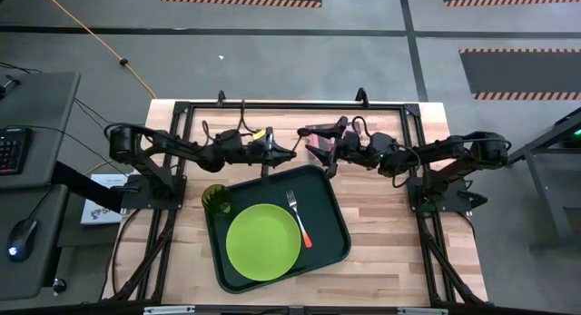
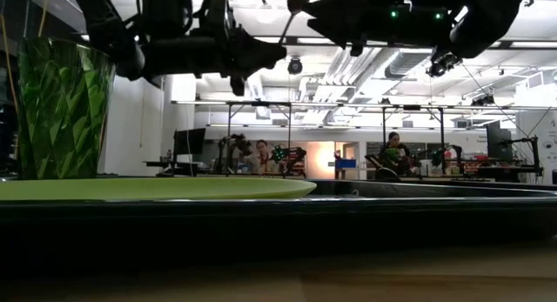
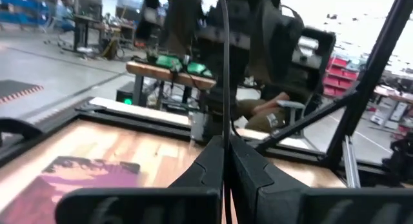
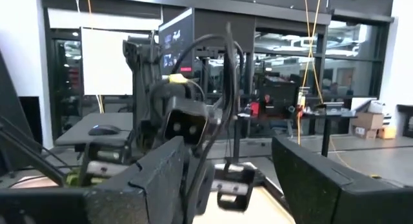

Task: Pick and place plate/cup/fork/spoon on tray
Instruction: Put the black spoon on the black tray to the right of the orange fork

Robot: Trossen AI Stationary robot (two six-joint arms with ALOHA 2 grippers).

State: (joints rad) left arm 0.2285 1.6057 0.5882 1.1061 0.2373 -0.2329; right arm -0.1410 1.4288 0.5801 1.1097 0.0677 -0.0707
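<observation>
Fingers of the left gripper (image 1: 289,153) pinch the spoon (image 3: 224,88) upright above the tray (image 1: 334,209); hand over to right gripper; right gripper (image 1: 320,149) released.

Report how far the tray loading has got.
Done: the plate, cup and fork sit on the tray. In hand: the left tool pinches the thin spoon above the tray's far edge. Left: setting the spoon down. The right tool hangs open nearby.

robotics lab | more arm rigs (image 2: 261,150) | workbenches (image 2: 487,170) | seated person (image 2: 392,150)
</observation>
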